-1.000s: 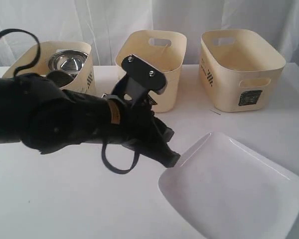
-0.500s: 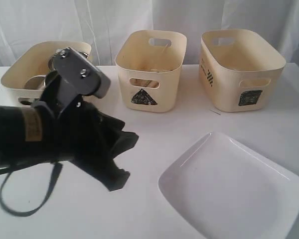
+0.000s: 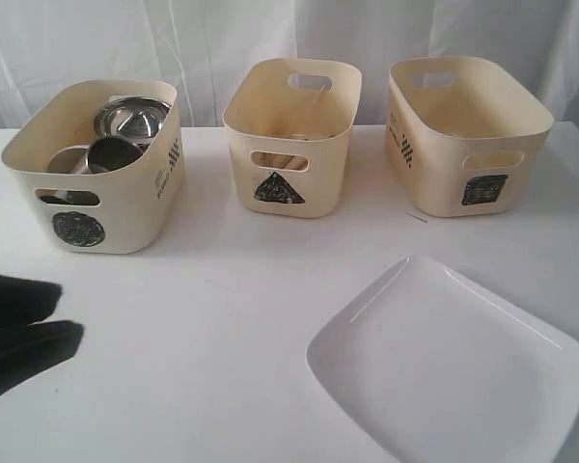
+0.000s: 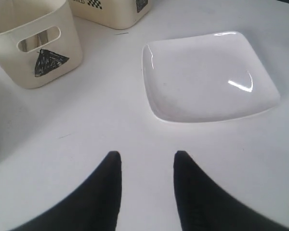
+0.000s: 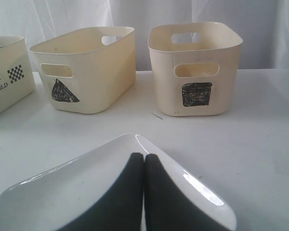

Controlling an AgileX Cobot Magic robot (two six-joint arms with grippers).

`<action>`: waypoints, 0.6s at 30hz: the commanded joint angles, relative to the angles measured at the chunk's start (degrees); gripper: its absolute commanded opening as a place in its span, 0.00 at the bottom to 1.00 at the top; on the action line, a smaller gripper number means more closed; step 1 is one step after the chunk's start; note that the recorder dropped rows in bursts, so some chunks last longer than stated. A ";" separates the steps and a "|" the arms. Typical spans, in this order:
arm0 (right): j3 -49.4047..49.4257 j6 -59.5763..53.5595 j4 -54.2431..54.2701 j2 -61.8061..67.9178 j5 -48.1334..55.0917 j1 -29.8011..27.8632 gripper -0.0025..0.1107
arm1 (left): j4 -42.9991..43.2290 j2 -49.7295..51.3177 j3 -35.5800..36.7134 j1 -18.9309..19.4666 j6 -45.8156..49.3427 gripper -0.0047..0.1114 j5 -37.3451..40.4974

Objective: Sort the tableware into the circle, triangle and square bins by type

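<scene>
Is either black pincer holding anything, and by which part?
Nothing is held. The left pincer is open and empty; the right pincer is closed on nothing, by the plate.

Large white rounded-square plate (image 3: 454, 362): glossy, lies flat, right way up, at the front-right corner of the bench.
Circle bin (image 3: 125, 207), rear left: holds a steel bowl (image 3: 132, 118) toward its back and a steel mug (image 3: 113, 154) beside it, mouth up.
Triangle bin (image 3: 318, 178), rear centre: wooden chopsticks (image 3: 280, 161) show through the handle slot.
Square bin (image 3: 434, 164), rear right, stands upright.
</scene>
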 commanded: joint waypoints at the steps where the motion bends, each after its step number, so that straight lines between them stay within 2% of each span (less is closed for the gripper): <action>1: 0.12 -0.06 0.07 -0.36 -0.48 -0.37 0.02 | 0.78 -10.65 1.34 -0.22 -1.87 0.38 7.83; 4: 0.12 -0.06 0.07 -0.36 -0.48 -0.37 0.02 | 2.33 -18.89 1.36 -0.22 -2.58 0.34 15.72; 6: 0.12 -0.06 0.07 -0.36 -0.48 -0.37 0.02 | 2.19 -22.53 1.36 -0.22 -3.78 0.34 18.15; 11: 0.12 -0.06 0.07 -0.36 -0.48 -0.37 0.02 | 1.37 -25.23 1.36 -0.22 -7.44 0.34 26.08; 18: 0.12 -0.06 0.07 -0.36 -0.48 -0.37 0.02 | 0.05 -25.23 1.36 -0.22 -6.90 0.34 26.89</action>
